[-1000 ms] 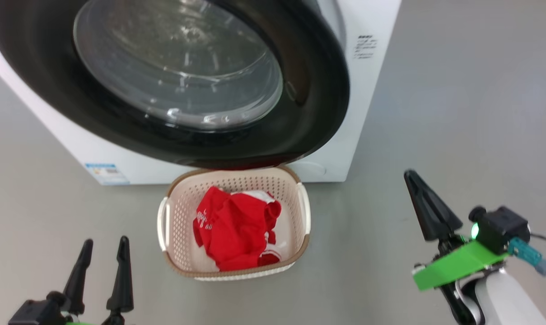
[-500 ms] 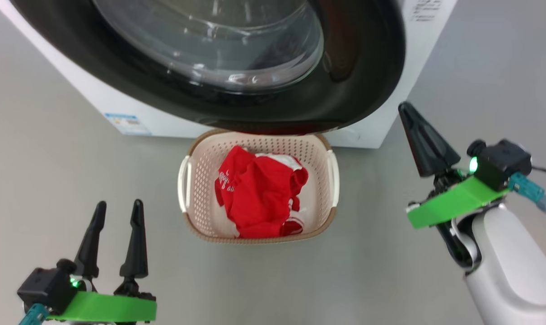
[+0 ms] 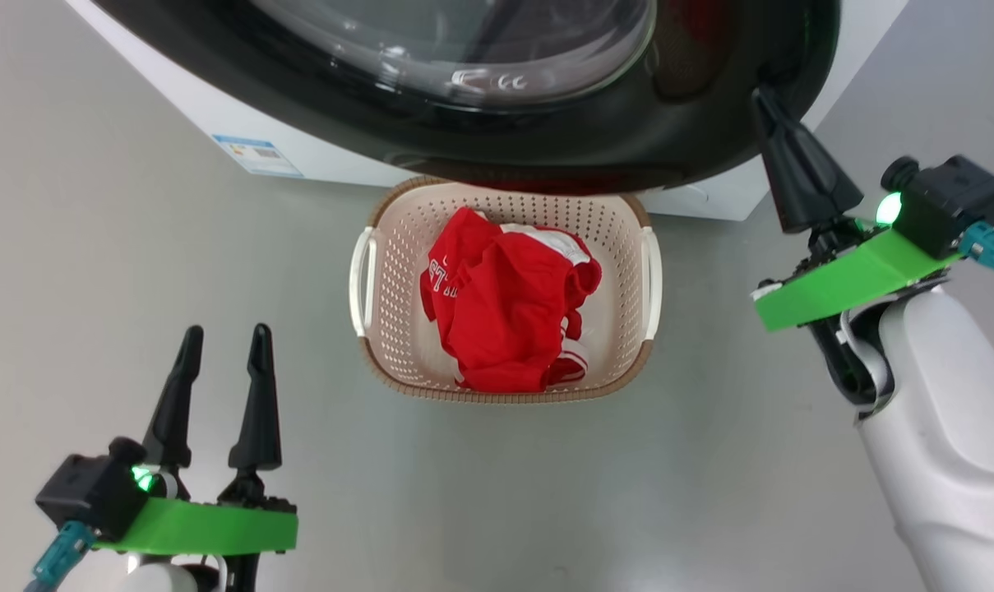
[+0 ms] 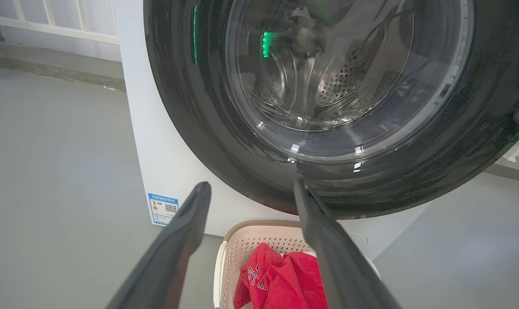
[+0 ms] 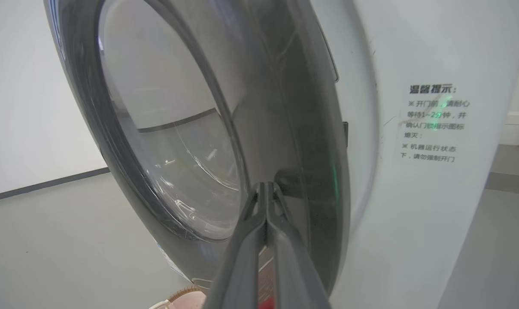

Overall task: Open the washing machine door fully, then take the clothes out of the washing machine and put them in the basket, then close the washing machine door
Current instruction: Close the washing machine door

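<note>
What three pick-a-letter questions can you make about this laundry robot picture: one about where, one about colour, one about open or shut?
1. Where are the clothes? A beside the basket B inside the basket C under the basket
2. What colour is the washing machine door rim? A white B red C black
3. How is the right gripper? A shut B wide open C gripping clothes

Answers: B, the red heap lies within the basket walls; C, the glossy ring round the glass is black; A, its two fingers press together with nothing between.
</note>
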Controlling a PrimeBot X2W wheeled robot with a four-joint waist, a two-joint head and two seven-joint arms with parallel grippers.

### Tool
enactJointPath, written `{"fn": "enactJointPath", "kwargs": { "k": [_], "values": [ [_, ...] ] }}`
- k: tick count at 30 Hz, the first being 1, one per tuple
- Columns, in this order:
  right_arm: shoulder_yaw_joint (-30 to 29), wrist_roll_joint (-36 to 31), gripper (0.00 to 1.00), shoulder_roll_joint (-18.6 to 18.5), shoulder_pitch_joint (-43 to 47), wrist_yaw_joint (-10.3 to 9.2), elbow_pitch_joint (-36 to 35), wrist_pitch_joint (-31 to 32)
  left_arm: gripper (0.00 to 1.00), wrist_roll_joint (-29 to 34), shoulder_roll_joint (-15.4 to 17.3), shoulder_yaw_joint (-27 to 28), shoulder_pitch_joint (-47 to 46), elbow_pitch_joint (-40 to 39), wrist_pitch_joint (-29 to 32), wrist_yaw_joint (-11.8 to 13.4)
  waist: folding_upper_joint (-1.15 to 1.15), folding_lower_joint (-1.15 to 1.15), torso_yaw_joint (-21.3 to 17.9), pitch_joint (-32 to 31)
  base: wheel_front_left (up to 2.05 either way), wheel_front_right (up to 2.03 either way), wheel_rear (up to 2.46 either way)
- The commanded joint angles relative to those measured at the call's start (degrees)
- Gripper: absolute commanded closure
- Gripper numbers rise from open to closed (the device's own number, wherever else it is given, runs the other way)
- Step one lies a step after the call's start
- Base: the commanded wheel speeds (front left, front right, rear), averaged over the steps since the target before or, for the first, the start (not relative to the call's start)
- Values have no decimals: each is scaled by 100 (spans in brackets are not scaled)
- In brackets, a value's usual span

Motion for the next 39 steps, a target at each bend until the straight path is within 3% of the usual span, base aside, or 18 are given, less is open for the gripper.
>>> {"fn": "enactJointPath", "kwargs": {
  "k": [1,22,34,35,37,38,39],
  "values": [
    [56,48,100,31,-114,8,-104,-27,0,-53,101,173,-137,-158,-46,-18,0,0,46,96,0,0,0],
    [-679,-49,100,82,-1012,8,-42,-27,0,-162,83,65,-436,-272,-46,-18,0,0,219,508,0,0,0],
    [-442,-26,100,197,-334,8,-31,-27,0,-27,82,69,-309,-77,-46,-18,0,0,53,127,0,0,0],
    [-432,-15,90,212,-218,8,-30,-27,0,-16,88,69,-285,-47,-46,-18,0,0,26,66,0,0,0],
    [-400,-2,47,227,12,8,-21,-27,0,-5,113,80,-235,12,-46,-18,0,0,-30,-51,0,0,0],
    [-402,2,0,236,132,8,-16,-27,0,-3,136,77,-210,42,-46,-18,0,0,-63,-111,0,0,0],
    [-405,9,0,247,250,8,-14,-27,0,-3,161,76,-185,70,-46,-18,0,0,-98,-171,0,0,0]
  ]
}}
